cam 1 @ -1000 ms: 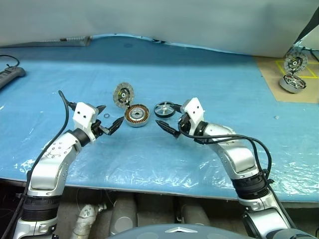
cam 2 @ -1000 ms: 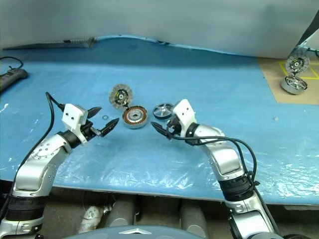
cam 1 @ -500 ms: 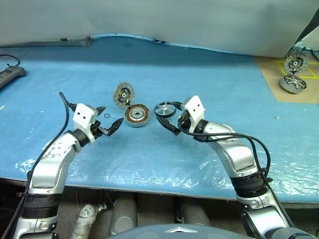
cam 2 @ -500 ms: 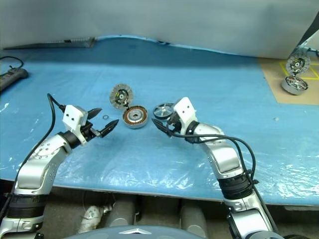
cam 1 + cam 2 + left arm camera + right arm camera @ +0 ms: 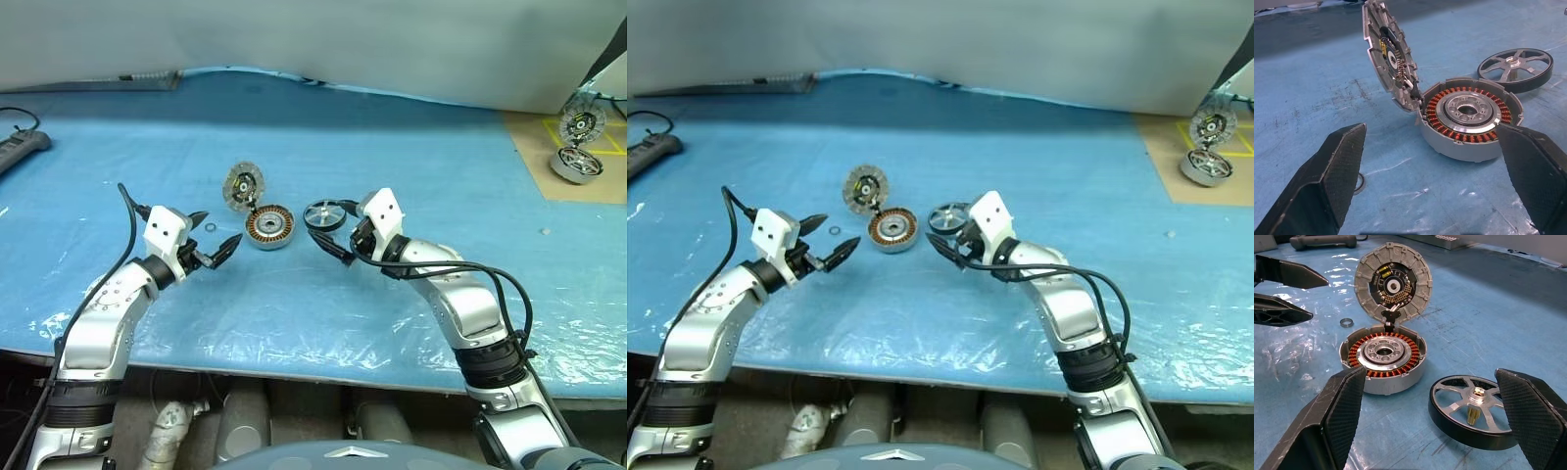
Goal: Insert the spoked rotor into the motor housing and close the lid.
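Since one second ago the right gripper (image 5: 330,241) has stayed by the spoked rotor (image 5: 323,214), at about 5 o'clock of it; the other things lie as before.

Dark ring and silver spokes up, the rotor lies flat on the blue table (image 5: 411,157), just beside the motor housing (image 5: 268,226), at 3 o'clock of it and not touching. The housing is open and its copper windings show. Its lid (image 5: 243,185) stands up on the hinge at about 11 o'clock, fins toward the robot. A small loose washer (image 5: 211,228) lies at 9 o'clock of the housing.

Both pairs of fingers are spread wide and hold nothing. The left gripper (image 5: 217,238) hovers near the washer and points at the housing.

I judge that the step in hand is the reach for the rotor. The insertion has not begun. The next move asks the right fingers to go down around the rim and close on it, then lift the rotor and set it centred over the windings.
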Controlling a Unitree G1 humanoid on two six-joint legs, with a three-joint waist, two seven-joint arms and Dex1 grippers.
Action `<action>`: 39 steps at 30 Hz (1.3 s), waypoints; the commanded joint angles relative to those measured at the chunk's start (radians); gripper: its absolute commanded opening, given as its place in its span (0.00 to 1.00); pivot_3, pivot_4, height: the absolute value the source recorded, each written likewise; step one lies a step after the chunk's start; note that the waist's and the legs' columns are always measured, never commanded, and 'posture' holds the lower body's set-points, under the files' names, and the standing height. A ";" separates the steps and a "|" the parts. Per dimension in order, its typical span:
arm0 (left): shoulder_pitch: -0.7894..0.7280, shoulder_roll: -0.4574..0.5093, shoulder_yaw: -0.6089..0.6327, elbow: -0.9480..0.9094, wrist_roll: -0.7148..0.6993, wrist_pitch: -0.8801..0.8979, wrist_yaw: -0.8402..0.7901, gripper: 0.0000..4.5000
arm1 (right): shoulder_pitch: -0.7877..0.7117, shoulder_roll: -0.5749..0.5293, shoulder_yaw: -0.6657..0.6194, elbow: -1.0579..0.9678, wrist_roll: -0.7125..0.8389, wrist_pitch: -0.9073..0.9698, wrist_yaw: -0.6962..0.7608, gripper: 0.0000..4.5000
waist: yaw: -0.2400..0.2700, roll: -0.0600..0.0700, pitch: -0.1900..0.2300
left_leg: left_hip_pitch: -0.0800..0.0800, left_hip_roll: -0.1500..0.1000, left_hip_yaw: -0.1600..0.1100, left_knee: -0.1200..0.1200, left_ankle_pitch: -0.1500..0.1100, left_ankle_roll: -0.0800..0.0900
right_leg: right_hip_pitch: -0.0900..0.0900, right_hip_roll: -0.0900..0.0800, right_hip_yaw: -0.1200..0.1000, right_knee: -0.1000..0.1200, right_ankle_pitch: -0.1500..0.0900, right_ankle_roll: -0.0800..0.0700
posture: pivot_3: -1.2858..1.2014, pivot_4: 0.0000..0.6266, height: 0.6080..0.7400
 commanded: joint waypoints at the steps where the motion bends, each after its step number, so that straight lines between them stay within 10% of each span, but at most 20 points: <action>1: 0.006 -0.004 -0.005 -0.020 0.009 -0.023 0.004 1.00 | -0.011 -0.001 -0.008 -0.017 0.000 -0.021 0.003 0.99 | 0.000 0.000 0.000 | 0.000 0.000 0.000 0.000 0.000 0.000 | 0.000 0.000 0.000 0.000 0.000 0.000 | 0.52 0.24 1.00; 18: 0.042 -0.039 -0.026 -0.064 0.018 -0.035 0.033 1.00 | -0.173 -0.086 0.106 -0.024 -0.009 0.126 0.165 0.99 | 0.000 0.000 0.000 | 0.000 0.000 0.000 0.001 0.000 0.000 | 0.000 0.000 0.000 0.000 0.000 0.000 | 0.52 0.24 1.00; 39: 0.174 -0.089 -0.043 -0.045 0.061 -0.199 0.041 1.00 | -0.660 0.124 0.380 0.748 -0.291 -0.310 0.413 0.99 | -0.001 -0.001 0.000 | -0.005 0.007 0.001 0.005 0.000 0.000 | -0.003 0.001 -0.001 0.005 -0.002 -0.003 | 0.52 0.24 1.00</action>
